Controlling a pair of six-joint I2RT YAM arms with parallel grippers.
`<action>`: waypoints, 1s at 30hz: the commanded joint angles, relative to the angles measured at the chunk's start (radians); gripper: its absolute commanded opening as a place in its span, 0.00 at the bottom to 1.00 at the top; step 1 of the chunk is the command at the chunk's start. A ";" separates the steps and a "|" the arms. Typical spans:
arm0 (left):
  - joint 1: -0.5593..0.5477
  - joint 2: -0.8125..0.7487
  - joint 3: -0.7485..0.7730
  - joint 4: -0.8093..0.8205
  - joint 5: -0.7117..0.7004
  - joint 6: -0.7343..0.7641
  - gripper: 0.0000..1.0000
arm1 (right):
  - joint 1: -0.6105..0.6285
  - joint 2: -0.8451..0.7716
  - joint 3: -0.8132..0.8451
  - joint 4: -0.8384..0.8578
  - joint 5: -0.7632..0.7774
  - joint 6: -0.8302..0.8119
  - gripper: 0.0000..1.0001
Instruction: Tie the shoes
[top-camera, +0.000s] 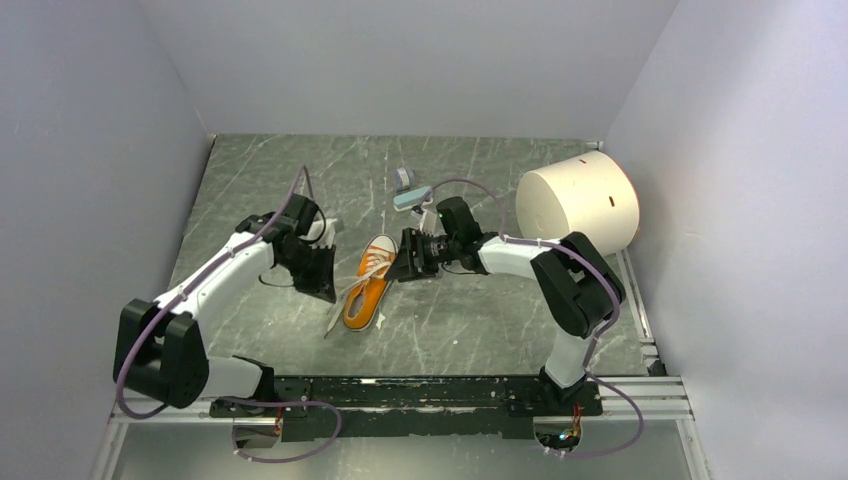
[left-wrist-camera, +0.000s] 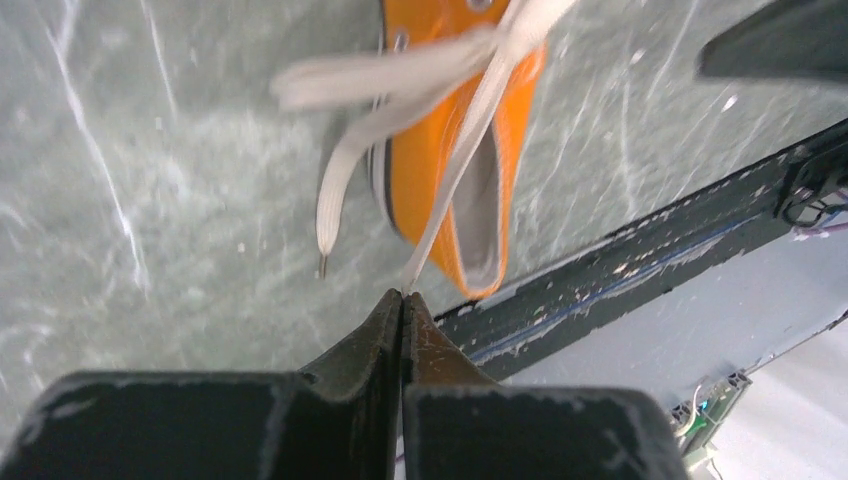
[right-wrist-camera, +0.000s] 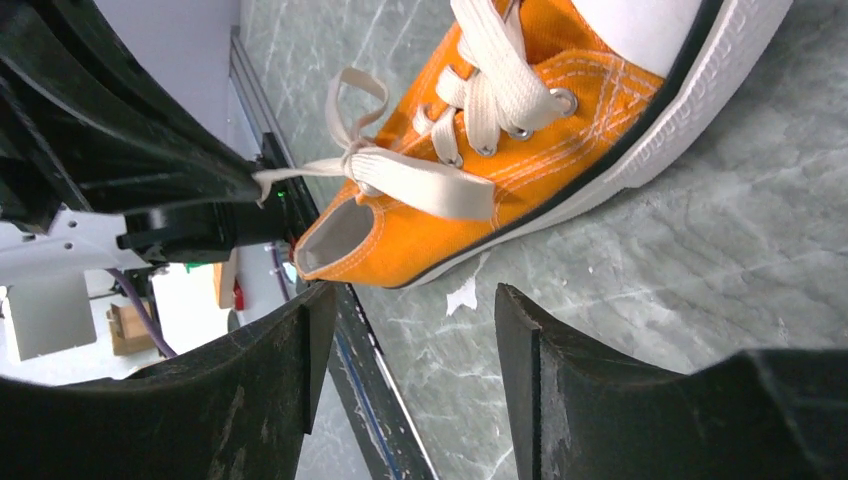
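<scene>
Currently: sneaker (top-camera: 368, 285) sits sole-down near the middle of the desk (top-camera: 260, 180), toe cap toward the rear wall, heel toward the near edge. It lies between the two arms.

Left pincer (left-wrist-camera: 402, 300): fingers pressed together, clamped on one lace (left-wrist-camera: 450, 180) right at the tips. That lace runs taut from the tips up to the knot in the laces. The second lace end (left-wrist-camera: 325, 215) hangs free beside the shoe's side, its tip off the desk.

Right pincer (right-wrist-camera: 410, 300): fingers apart, nothing between them, low by the sneaker's outer side; the top view puts it just beside the toe end.

Edges:
- Black rail (top-camera: 400, 392) runs along the near desk edge. A strip of desk surface separates it from the heel.
- White drum (top-camera: 580, 205) lies on its side at the rear right corner, well apart from the shoe, close behind the right arm's elbow.
- Walls (top-camera: 90, 150) close in the left, rear and right sides.
- Marbled surface shows open behind the toe, out to the rear wall.
</scene>
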 joint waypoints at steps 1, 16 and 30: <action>-0.004 -0.075 -0.069 -0.145 -0.061 -0.074 0.05 | -0.006 0.022 0.021 0.077 -0.025 0.075 0.63; -0.004 -0.043 -0.134 -0.152 -0.122 -0.154 0.05 | -0.010 0.137 0.145 0.032 -0.030 0.121 0.64; 0.210 -0.080 -0.045 0.176 0.134 -0.088 0.72 | 0.011 0.209 0.175 0.063 -0.066 0.148 0.58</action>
